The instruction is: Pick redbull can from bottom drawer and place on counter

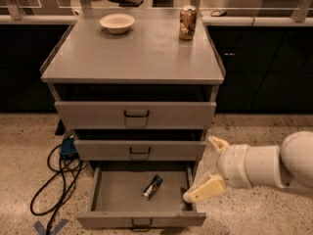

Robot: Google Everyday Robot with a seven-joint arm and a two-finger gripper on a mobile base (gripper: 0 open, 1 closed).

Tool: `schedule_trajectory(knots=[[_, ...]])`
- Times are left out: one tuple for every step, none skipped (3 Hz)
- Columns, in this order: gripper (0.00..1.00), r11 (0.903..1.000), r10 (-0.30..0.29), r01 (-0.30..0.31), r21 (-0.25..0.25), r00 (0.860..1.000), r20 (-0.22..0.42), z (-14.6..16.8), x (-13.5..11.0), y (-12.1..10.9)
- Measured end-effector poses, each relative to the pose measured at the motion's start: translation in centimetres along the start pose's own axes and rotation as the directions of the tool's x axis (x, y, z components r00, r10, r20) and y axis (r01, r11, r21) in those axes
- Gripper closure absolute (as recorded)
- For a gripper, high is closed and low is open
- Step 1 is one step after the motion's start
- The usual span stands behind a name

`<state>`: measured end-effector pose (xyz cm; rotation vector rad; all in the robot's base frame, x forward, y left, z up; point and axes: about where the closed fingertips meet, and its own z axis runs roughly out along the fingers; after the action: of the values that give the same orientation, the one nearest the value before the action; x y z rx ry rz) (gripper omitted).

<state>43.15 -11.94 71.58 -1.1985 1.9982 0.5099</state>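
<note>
Empty, spread wide, the end effector [209, 167] hangs below the counter's [137, 53] front right corner. Likely reaching: next, dip left into the bottom drawer [141, 220] over the redbull can [152, 187].

Camera view: the white arm [264, 165] enters from the right, its jaws spread apart and holding nothing, beside the right wall of the pulled-out bottom drawer [142, 220]; the lower fingertip [191, 196] overlaps that wall's edge. Left of the jaws and apart from them, the redbull can [152, 187] lies on its side on the drawer floor, with the two shallower drawers [139, 150] up and to the left. Well above the jaws, the desk [137, 58] carries a pale bowl [117, 22] and an upright brown-gold can [188, 22]; a dark cable [54, 180] loops far to the left.
</note>
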Motion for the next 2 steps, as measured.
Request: schedule_trajectory(knots=[[0.0,0.9982,-0.059,0.059,-0.011,0.995,-0.08,5.0,2.8,5.0],[0.0,0.9984,-0.049,0.052,0.022,0.993,-0.108,5.5,4.9,5.6]])
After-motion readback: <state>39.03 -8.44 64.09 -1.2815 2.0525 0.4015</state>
